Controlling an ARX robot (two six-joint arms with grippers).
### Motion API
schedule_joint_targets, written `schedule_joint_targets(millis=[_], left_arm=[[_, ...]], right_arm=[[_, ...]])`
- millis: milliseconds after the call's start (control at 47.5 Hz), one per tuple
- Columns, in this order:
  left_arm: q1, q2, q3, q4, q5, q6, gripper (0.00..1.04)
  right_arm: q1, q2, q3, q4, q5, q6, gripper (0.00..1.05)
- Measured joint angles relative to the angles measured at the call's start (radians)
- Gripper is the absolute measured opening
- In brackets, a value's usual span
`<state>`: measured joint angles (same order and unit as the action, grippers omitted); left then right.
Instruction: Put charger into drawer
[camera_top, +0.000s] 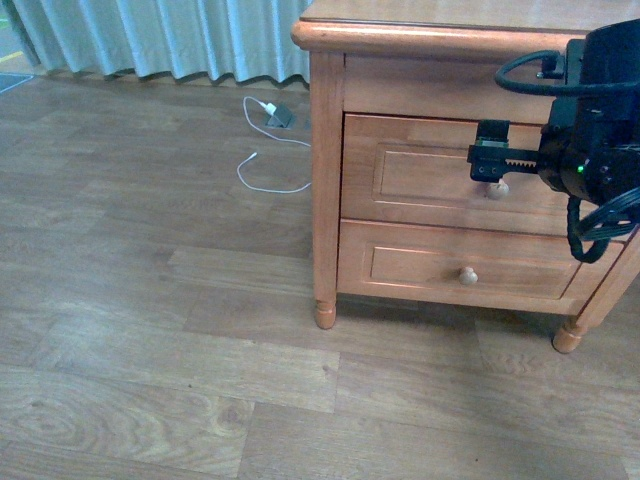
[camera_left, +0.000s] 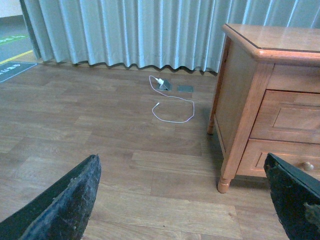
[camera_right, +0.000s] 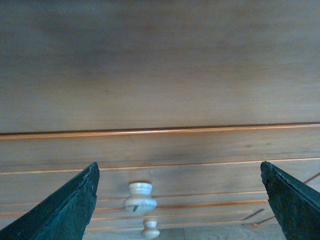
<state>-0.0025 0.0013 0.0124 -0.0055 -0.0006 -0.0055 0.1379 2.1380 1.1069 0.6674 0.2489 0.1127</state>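
The charger is on the floor, left of the cabinet. The drawer (camera_top: 420, 172), the upper one of the honey-brown cabinet (camera_top: 326, 180), is shut; its pale round knob (camera_top: 497, 188) shows just below my right gripper (camera_top: 490, 160). In the right wrist view the open right gripper (camera_right: 179, 167) faces the drawer front (camera_right: 200, 175) from close by, and the knob (camera_right: 140, 198) sits between the fingers, nearer one of them and untouched. My left gripper (camera_left: 181, 160) is open and empty above the wood floor, away from the cabinet (camera_left: 240, 100).
The charger, a thin white cable with a small white plug (camera_top: 268, 150), lies on the floor by a floor socket, left of the cabinet; it also shows in the left wrist view (camera_left: 172, 107). The lower drawer (camera_top: 440, 268) is shut. A pale curtain (camera_top: 170, 35) hangs behind.
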Motion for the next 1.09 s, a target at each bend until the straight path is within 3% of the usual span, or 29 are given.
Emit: schedule_joint_targets(millis=[379, 632, 863, 968, 1095], left_arm=[[0.000, 0.000, 0.000, 0.000, 0.000, 0.000, 0.99], [0.000, 0.000, 0.000, 0.000, 0.000, 0.000, 0.99], [0.000, 0.000, 0.000, 0.000, 0.000, 0.000, 0.99], [0.000, 0.000, 0.000, 0.000, 0.000, 0.000, 0.99], [0.000, 0.000, 0.000, 0.000, 0.001, 0.000, 0.99]], right_arm=[[0.011, -0.501, -0.372, -0.315, -0.206, 0.021, 0.97], [-0.028, -0.965, -0.554, -0.537, -0.312, 0.007, 0.97], [-0.019, -1.407, -0.705, -0.756, -0.285, -0.044, 0.97], [-0.014, -1.626, -0.755, -0.878, -0.217, -0.040, 0.97], [-0.026, -1.721, -0.766, -0.900, -0.187, -0.036, 0.97]])
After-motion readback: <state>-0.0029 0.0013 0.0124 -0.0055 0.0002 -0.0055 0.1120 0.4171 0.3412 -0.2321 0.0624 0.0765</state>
